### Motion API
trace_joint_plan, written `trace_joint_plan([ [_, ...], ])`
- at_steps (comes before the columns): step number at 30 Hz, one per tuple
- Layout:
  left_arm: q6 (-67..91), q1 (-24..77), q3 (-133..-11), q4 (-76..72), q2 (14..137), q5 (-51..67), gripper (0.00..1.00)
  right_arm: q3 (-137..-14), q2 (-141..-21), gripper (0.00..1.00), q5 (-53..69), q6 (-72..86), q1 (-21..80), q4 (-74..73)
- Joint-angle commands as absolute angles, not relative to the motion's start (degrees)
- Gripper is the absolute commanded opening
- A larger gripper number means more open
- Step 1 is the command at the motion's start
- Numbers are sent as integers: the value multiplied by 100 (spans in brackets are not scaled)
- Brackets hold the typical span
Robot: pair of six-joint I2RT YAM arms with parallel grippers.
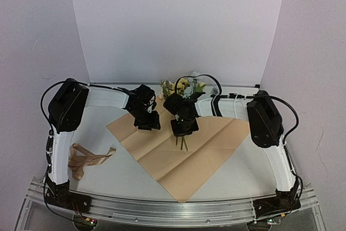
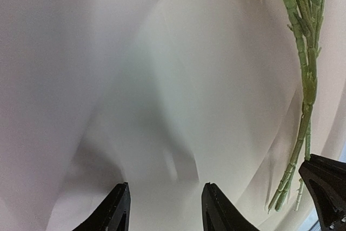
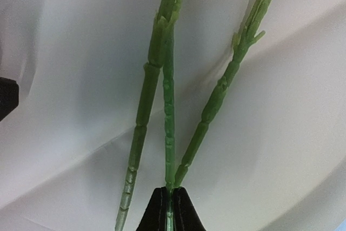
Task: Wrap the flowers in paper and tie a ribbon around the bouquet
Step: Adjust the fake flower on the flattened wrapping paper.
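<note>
Black right gripper (image 3: pixel 168 196) pinches its jaws together on the thin green stems of the yellow-and-pale artificial flowers (image 1: pixel 184 86), which lie over the large creased tan paper sheet (image 1: pixel 186 160). Black left gripper (image 2: pixel 165 201) hangs over the paper beside the stems, jaws apart. Glossy tan fabric ribbon (image 1: pixel 86 158) lies looped on the white table (image 1: pixel 240 172), left of the paper.

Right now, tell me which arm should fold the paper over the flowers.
Probably left: the left gripper is open over the paper, free to pinch it; the right gripper is shut on the flowers.
</note>
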State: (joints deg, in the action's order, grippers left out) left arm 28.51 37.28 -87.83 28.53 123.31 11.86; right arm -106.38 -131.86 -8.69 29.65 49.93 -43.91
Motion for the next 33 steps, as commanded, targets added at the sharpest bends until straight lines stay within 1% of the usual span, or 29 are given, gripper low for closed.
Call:
trace_joint_plan([
  [1, 2839, 3678, -8846, 3244, 12360, 1105, 47, -10884, -12764, 4, -1159, 2770, 4946, -4386],
  [12, 2830, 3675, -8894, 3268, 12421, 1140, 47, -11198, -13159, 4, -1066, 2479, 4789, -4376],
  [15, 2824, 3677, -8901, 3274, 12418, 1133, 47, -11203, -13221, 11, -1050, 2485, 4781, -4377],
  [17, 2815, 3675, -8885, 3272, 12411, 1125, 47, -11161, -13129, 18, -1051, 2518, 4778, -4377],
  [18, 2813, 3674, -8877, 3267, 12414, 1125, 47, -11158, -13078, 20, -1035, 2540, 4774, -4377],
  [23, 2811, 3674, -8894, 3265, 12433, 1134, 47, -11313, -12866, 27, -813, 2808, 4779, -4370],
  [27, 2812, 3674, -8947, 3272, 12470, 1151, 47, -11778, -13260, 27, -522, 3187, 4778, -4386],
  [33, 2789, 3674, -9028, 3338, 12480, 1159, 47, -12111, -13962, 26, -351, 3726, 4780, -4386],
])
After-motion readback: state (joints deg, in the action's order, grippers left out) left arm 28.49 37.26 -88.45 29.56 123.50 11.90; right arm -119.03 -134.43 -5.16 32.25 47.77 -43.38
